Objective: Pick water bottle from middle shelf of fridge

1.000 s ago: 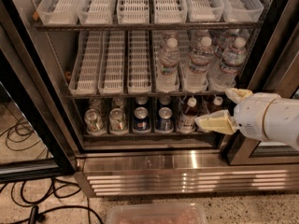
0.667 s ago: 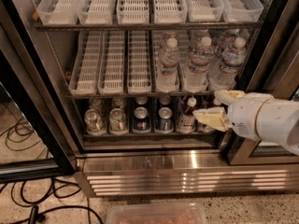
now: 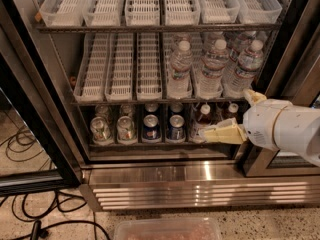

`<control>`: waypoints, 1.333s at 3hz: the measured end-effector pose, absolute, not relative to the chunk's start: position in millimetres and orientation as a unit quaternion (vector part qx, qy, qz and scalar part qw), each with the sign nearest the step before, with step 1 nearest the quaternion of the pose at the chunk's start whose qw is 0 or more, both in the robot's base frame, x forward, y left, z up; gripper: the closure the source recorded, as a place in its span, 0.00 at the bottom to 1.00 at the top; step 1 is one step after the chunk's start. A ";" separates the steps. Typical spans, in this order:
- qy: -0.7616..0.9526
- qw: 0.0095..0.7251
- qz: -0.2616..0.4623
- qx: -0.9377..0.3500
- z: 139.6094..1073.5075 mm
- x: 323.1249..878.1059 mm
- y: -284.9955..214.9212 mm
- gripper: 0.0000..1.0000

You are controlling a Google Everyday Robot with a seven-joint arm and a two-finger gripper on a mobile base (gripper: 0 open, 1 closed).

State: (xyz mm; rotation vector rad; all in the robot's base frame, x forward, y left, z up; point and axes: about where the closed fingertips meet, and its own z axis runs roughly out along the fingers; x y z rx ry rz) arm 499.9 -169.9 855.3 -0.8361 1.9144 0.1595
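Observation:
The fridge (image 3: 200,189) stands open, its steel grille at the base. Its middle shelf (image 3: 117,69) holds white slotted lane trays on the left and several clear water bottles on the right; the front ones are the left bottle (image 3: 180,69), the middle bottle (image 3: 213,66) and the right bottle (image 3: 244,69), all with white caps. My gripper (image 3: 226,114) is at the right, in front of the bottom shelf and just below the right water bottle. Its cream fingers (image 3: 222,133) are spread apart and hold nothing.
The bottom shelf holds soda cans (image 3: 150,126) and small dark drink bottles (image 3: 204,115). The top shelf has white trays (image 3: 145,4). The black door frame (image 3: 30,109) stands at the left, with cables (image 3: 30,219) on the floor. A clear plastic bin (image 3: 167,229) lies below.
My gripper has shifted slightly left toward the fridge opening. The bottles and cans have not moved.

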 end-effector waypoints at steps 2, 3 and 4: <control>0.791 0.517 0.073 -0.320 844.5 504.0 -159.1 0.38; 0.777 0.548 0.072 -0.301 846.8 517.2 -148.1 0.38; 0.763 0.577 0.061 -0.285 851.2 531.6 -142.0 0.38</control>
